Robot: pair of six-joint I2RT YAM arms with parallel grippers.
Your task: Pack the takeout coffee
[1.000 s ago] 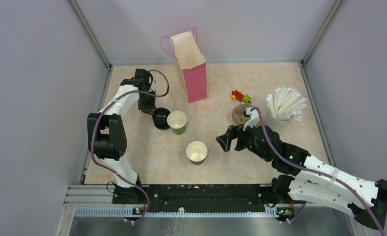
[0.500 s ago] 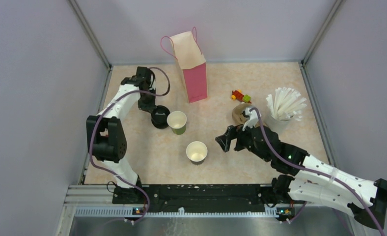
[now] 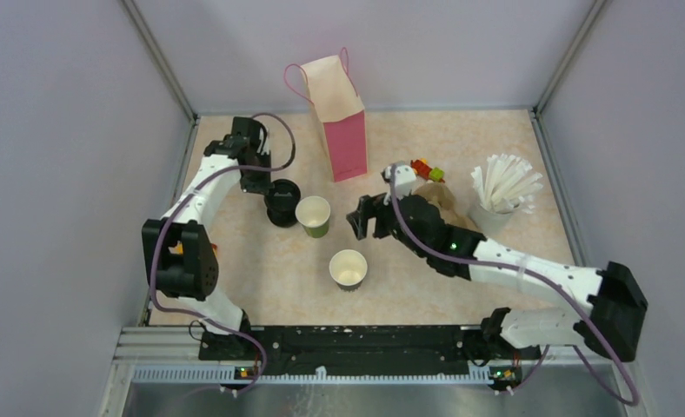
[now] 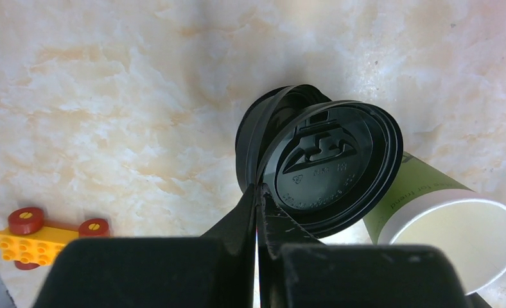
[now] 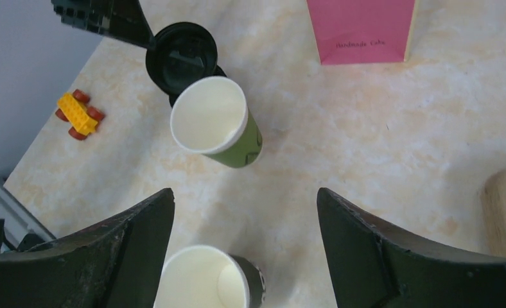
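The left gripper (image 4: 258, 196) pinches the edge of a black lid (image 4: 331, 167), tilted over a second lid (image 4: 263, 115) just beside the open green cup (image 4: 443, 224). The right gripper (image 5: 243, 197) hangs wide and empty (the nearer cup (image 5: 205, 282) is lidless too). I'd level the lid and centre it over the cup's rim before pressing.

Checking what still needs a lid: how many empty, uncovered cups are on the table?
2. A green cup stands by the lid pinched in the left gripper; a second cup stands nearer the arm bases, mid-table. The cup of straws is not counted.
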